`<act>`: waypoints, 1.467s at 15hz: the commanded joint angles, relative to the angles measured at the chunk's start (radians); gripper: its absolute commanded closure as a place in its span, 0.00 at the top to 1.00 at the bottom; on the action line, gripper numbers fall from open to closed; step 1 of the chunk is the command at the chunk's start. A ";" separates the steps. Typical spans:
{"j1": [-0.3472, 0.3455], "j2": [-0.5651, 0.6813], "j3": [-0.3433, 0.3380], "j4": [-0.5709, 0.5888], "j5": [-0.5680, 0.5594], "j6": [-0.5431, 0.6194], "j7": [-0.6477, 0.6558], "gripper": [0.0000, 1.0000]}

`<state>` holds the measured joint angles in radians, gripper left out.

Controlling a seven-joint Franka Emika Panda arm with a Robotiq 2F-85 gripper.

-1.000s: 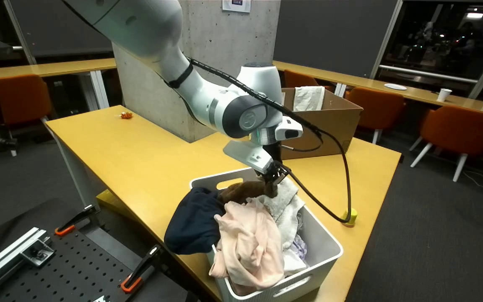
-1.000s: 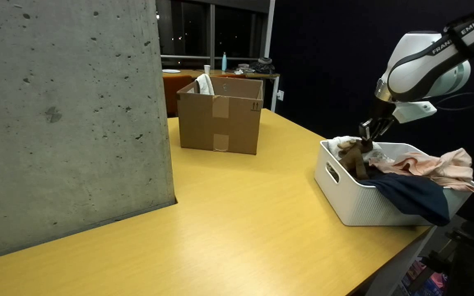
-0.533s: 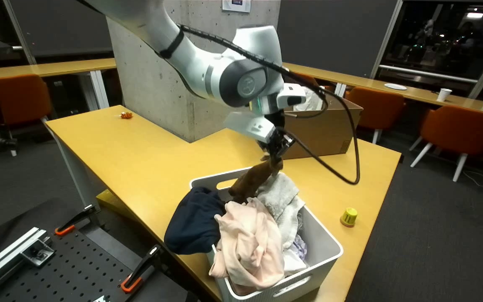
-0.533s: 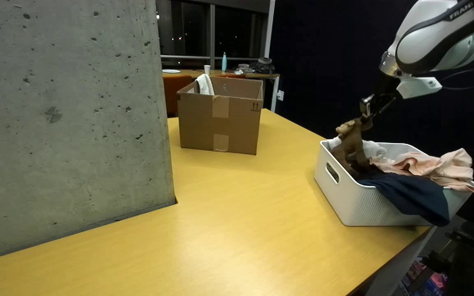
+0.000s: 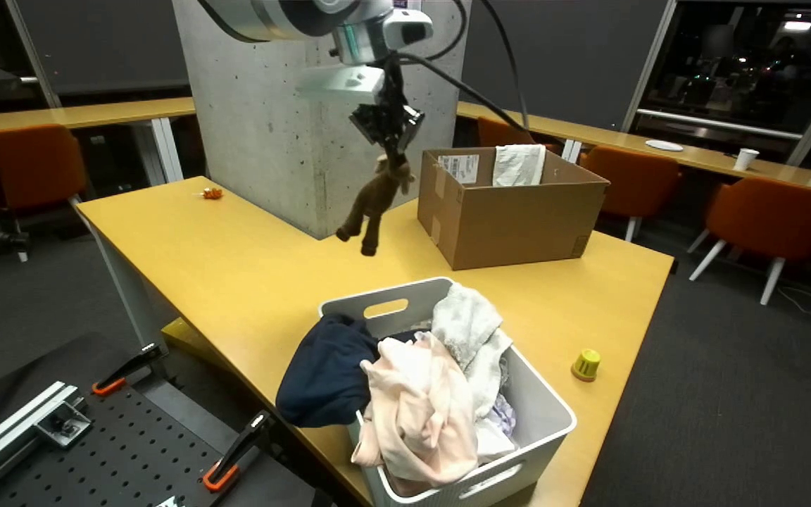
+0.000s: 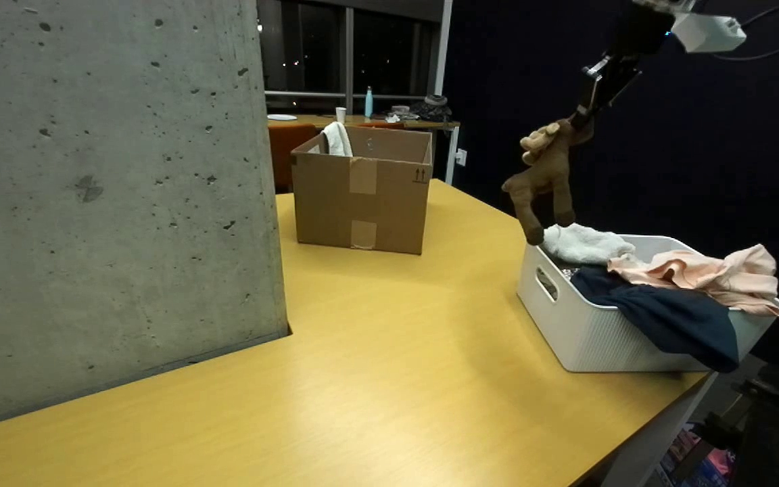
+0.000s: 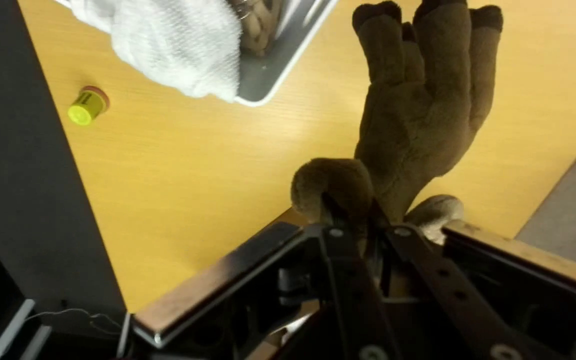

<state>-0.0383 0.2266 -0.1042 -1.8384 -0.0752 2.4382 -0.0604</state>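
Black 2-finger gripper [image 6: 581, 120] is clenched on a brown plush toy animal with tan antlers [image 6: 548, 169], grasping it by the head. Jaws stand close together on the plush. Toy hangs in mid-air, legs down, above the yellow wood-look table [image 5: 258, 246] in both exterior views, apart from the ribbed white plastic bin [image 6: 606, 343]. Wrist view: dark-tipped feet point away from the gripper, 1 bin corner near them.

Bin load: navy blue cloth [image 5: 324, 377] hanging over the rim, pale pink cloth [image 5: 423, 412] heaped and spilling over the rim, white terry towel [image 5: 465, 324] at the edge, bit of lilac fabric [image 5: 503, 414] lower down.

Open-topped brown cardboard box [image 5: 525, 225] sits on the same table, apart from the bin, white cloth [image 5: 518, 167] draped over its wall. 1 small yellow tub with reddish base [image 5: 586, 364] stands near the table edge. Small orange object [image 5: 212, 193] lies at the far end, can't tell what. Grey concrete pillar [image 6: 112, 196] alongside. Below table level: black perforated plate [image 5: 131, 451], 2 black-and-orange clamps [image 5: 239, 451] at its edge.
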 commanded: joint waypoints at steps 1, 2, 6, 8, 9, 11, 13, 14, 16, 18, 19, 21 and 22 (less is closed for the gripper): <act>0.047 -0.170 0.057 -0.186 -0.028 -0.052 0.024 0.03; 0.055 -0.175 0.081 -0.212 0.002 -0.048 -0.005 0.03; 0.104 -0.096 0.165 -0.271 0.071 0.013 -0.084 0.03; 0.121 -0.026 0.199 -0.261 0.093 0.042 -0.123 0.03; 0.128 0.017 0.213 -0.251 0.090 0.064 -0.137 0.03; 0.141 0.103 0.213 -0.222 0.029 0.114 -0.120 0.03; 0.144 0.180 0.201 -0.180 -0.009 0.153 -0.118 0.03; 0.144 0.221 0.196 -0.151 -0.027 0.171 -0.117 0.03; 0.148 0.291 0.179 -0.087 -0.062 0.206 -0.111 0.03; 0.148 0.353 0.170 -0.016 -0.075 0.230 -0.113 0.03; 0.145 0.383 0.167 0.023 -0.076 0.238 -0.115 0.03; 0.144 0.436 0.157 0.089 -0.082 0.257 -0.113 0.03; 0.142 0.456 0.156 0.116 -0.078 0.257 -0.111 0.12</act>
<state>0.1066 0.6074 0.0613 -1.8300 -0.1338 2.6781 -0.1655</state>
